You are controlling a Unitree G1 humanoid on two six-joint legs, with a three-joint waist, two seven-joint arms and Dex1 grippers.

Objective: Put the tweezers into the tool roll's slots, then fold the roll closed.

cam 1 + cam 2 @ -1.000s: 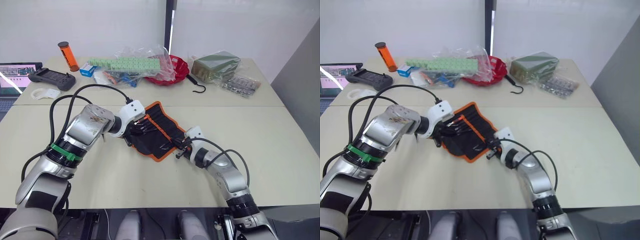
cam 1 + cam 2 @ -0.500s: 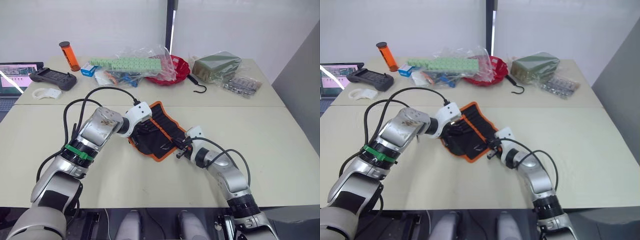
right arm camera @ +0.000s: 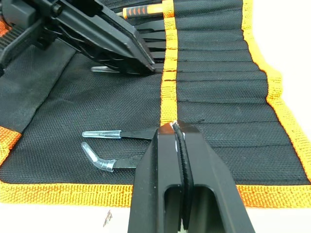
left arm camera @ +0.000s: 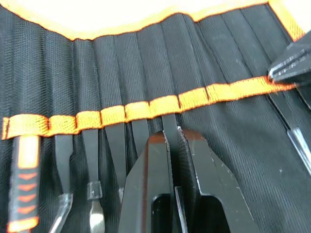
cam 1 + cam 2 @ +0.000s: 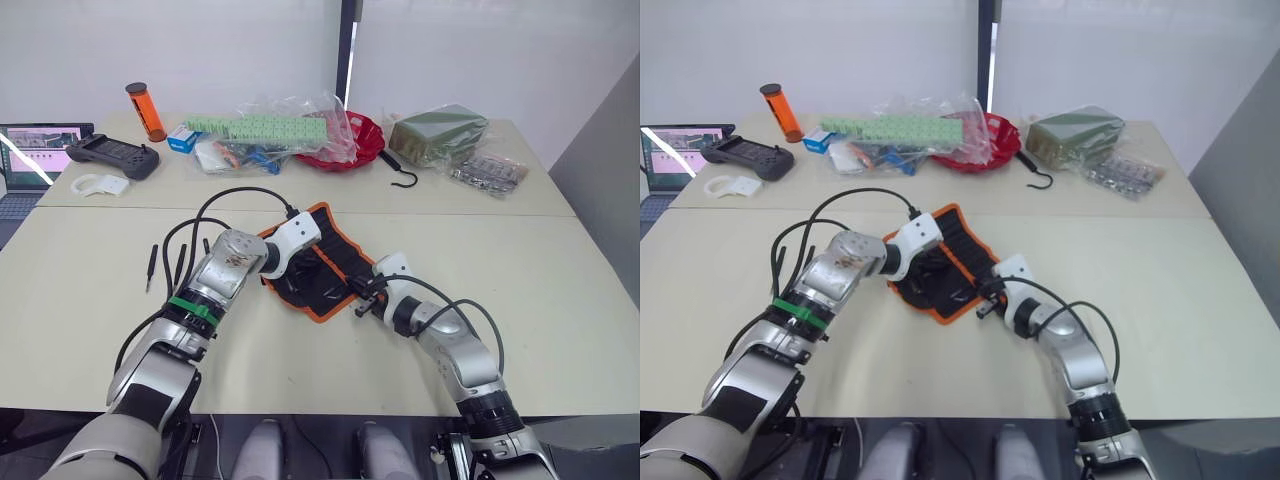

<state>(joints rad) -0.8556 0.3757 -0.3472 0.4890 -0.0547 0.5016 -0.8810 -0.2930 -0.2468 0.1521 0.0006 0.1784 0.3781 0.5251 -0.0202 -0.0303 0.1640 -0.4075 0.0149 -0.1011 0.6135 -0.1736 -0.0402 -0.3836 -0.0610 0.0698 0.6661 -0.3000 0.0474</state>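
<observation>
Left jaws (image 4: 171, 141) were pinched shut on a tweezer, its tip entering a slot (image 4: 169, 109) under the orange band (image 4: 146, 108). Right jaws (image 3: 176, 132) were closed at the band too, apparently pinning the fabric; can't tell whether they gripped anything.

The tool roll (image 5: 322, 262) lay open mid-worktop, between the two arms.

Progress, my read: several tools were already seated beside the left jaws, one going in. Two capped tweezers (image 3: 104, 134) sat in slots by the right jaws. Three slim black tweezers (image 5: 152, 266) sat on the worktop (image 5: 560, 270) at 9 o'clock of the roll. So loading was roughly half done, fold not started.

Clutter at 12 o'clock: red bowl (image 5: 352, 140), black hook (image 5: 398, 171), bags, orange tube (image 5: 146, 110), controller (image 5: 106, 154). All well apart from the roll. The left arm's cable (image 5: 215, 205) draped over the worktop by the loose tweezers and could snag a reach for them.
</observation>
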